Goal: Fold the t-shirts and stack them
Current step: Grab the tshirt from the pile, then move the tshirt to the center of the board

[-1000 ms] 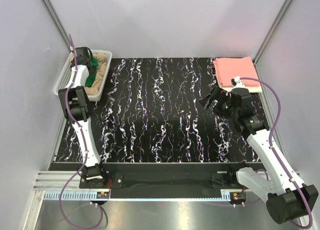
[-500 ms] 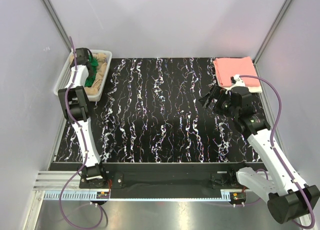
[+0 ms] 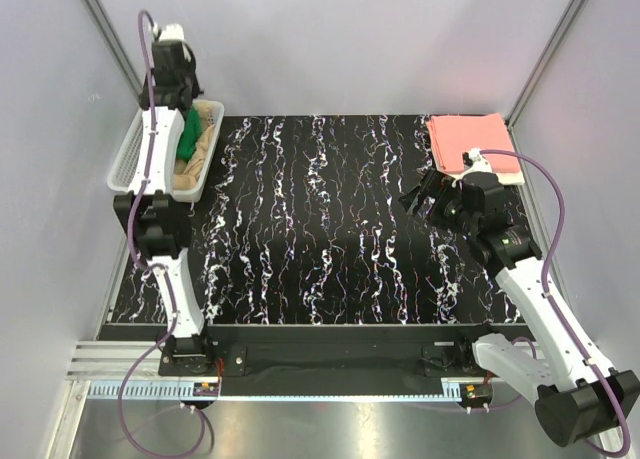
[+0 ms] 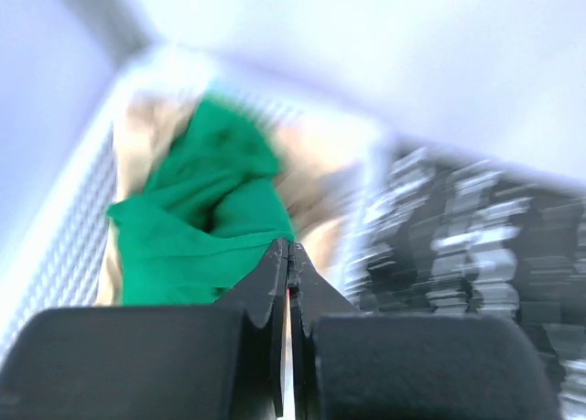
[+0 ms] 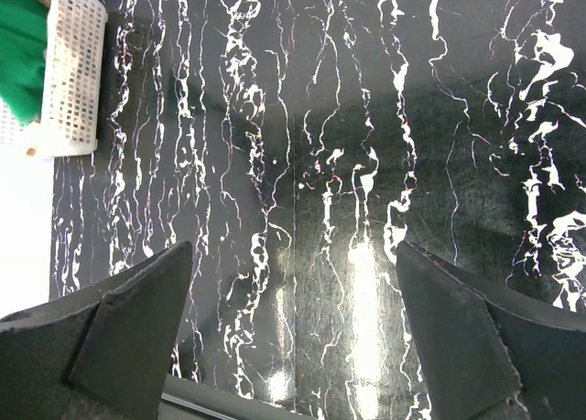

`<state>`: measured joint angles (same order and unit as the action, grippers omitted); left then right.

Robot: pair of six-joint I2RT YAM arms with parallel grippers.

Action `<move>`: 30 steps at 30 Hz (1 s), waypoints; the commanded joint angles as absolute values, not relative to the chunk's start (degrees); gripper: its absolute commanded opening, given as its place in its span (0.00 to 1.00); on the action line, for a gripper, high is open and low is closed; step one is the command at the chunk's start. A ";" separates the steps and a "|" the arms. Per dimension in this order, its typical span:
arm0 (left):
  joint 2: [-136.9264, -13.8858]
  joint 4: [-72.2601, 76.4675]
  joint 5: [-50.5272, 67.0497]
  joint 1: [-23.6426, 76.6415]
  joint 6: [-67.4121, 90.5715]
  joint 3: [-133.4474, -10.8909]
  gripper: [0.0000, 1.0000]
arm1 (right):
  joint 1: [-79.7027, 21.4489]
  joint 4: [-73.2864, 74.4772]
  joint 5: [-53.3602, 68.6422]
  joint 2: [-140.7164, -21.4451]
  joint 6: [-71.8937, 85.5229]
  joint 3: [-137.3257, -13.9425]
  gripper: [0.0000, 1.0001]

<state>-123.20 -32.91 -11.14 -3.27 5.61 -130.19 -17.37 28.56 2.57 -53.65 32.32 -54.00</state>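
— Green t-shirt, where is it?
— It hangs just above the basket, with its lower end on the tan t-shirt inside. The left gripper is closed and apparently pinches it, but the wrist view is blurred.
— And the right gripper?
— Its fingers are wide apart and hold nothing, far from the basket.

Green t-shirt, tan t-shirt, salmon-pink t-shirt, white mesh basket, black white-veined table

Left wrist view blurred: basket mesh and tan shirt inside it smeared. From above my left arm hides basket's middle. Right wrist view crops green shirt at the basket.
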 commanded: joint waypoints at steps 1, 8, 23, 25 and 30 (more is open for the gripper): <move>-107.69 -24.37 -6.77 1.74 5.44 -135.36 0.00 | -17.93 26.72 2.63 -53.00 32.44 -55.11 1.00; -82.84 -13.46 3.93 8.70 14.49 -116.04 0.00 | -17.93 27.42 3.60 -49.84 32.25 -55.46 1.00; -60.55 -13.97 26.97 16.52 23.82 -54.51 0.05 | -17.84 37.70 13.09 -43.77 40.51 -48.52 0.94; -65.18 -15.81 28.91 16.87 22.25 -51.61 0.06 | -17.93 37.97 12.48 -43.33 41.65 -47.56 0.94; -73.20 -17.58 28.92 16.88 20.30 -52.20 0.00 | -17.93 36.66 10.89 -47.70 42.10 -43.87 0.89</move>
